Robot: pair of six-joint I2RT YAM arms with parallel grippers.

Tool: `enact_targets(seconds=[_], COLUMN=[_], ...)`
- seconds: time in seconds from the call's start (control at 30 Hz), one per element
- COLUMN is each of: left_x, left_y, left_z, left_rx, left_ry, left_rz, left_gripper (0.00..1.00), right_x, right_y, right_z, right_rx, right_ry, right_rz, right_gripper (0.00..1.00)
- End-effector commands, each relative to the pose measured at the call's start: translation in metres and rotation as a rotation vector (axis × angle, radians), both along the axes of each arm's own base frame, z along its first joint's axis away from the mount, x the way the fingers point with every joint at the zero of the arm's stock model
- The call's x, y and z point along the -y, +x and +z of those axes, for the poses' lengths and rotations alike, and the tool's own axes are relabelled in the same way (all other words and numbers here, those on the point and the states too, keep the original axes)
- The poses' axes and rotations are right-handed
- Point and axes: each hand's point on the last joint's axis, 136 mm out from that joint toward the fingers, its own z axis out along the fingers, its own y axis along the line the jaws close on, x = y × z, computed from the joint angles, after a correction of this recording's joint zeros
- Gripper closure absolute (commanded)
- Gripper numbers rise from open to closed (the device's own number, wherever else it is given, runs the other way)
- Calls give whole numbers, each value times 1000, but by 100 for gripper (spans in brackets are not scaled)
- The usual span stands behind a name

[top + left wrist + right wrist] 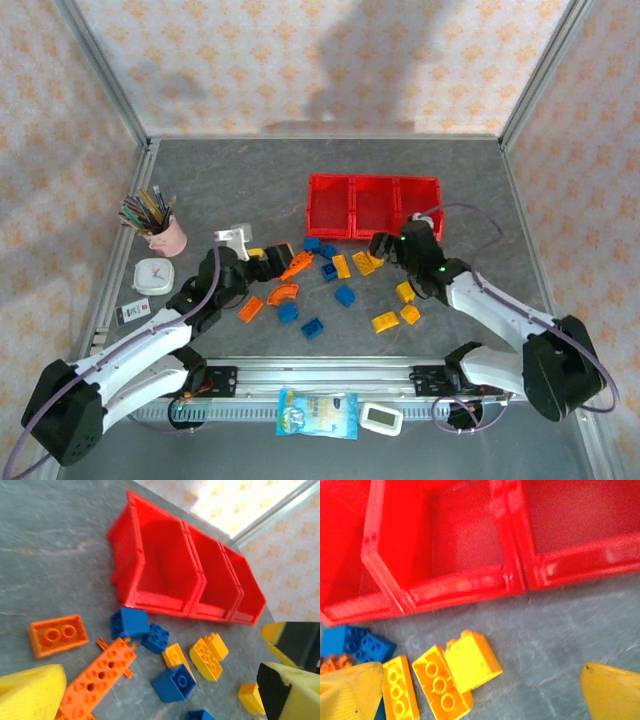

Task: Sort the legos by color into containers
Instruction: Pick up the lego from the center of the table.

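Hovering with left gripper and right gripper both spread wide and empty over loose bricks scattered just before the empty red bins, risking a pinch of two touching yellow bricks together through crowding.

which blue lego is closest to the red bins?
The blue lego lying just in front of the left bin, almost against its near wall. Every other blue one lies farther from the row, in the scatter of mixed colours.
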Motion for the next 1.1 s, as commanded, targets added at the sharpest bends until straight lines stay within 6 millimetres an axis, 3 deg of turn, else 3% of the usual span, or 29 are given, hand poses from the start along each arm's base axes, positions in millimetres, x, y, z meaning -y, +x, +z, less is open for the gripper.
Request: enact_targets(seconds=[0.0,0.23,0.5,0.8,1.07], left_x=[9,36,55,55,49], left_y=[4,6,10,13,12], left_z=[10,5,-4,-9,-7], left_rx=[9,-8,-37,-52,-51], left_ry=[-18,-19,-4,21,36], left_rz=[22,-18,-45,-28,-12], left_gripper=[1,1,1,1,1], right_x=[-7,-11,-18,-23,-27], right_y=[-5,4,20,31,34], right_z=[-9,-25,-40,-56,-65], right_rx=[-44,-98,-139,-183,-199], right_ry=[-58,-149,-218,-215,-214], right_rz=[-4,10,40,69,96], right_gripper=[0,2,11,27,31])
